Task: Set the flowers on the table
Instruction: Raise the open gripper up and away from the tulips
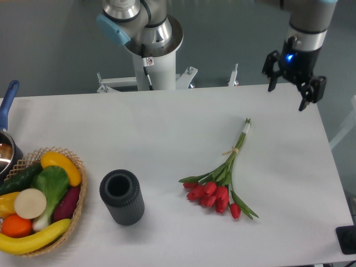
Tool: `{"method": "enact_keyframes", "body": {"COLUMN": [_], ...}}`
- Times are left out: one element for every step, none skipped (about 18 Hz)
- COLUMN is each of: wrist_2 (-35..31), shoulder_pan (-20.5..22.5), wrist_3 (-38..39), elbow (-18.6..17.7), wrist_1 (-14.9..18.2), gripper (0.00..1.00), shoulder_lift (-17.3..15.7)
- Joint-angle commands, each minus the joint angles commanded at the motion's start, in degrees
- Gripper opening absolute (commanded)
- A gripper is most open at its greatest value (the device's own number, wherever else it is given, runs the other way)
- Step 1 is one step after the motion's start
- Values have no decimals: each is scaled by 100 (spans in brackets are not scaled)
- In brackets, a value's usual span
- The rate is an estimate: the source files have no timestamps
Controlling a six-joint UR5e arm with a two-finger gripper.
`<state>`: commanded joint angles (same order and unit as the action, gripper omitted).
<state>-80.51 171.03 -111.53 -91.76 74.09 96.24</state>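
Observation:
The flowers, a bunch of red tulips with green stems tied by a pale band, lie flat on the white table, right of centre, heads toward the front and stems pointing to the back right. My gripper hangs open and empty above the table's back right corner, well behind and to the right of the flowers.
A dark grey cylindrical vase stands upright left of the flowers. A wicker basket of vegetables sits at the front left edge. A pot with a blue handle is at the left edge. A black object is at the front right corner.

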Motion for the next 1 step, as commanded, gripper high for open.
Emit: {"method": "enact_keyframes", "body": {"wrist_2": [0], "shoulder_pan": [18], "wrist_3": [-18], "elbow": [-17], "wrist_1": [9], "gripper": [100], "shoulder_lift": [-26]}}
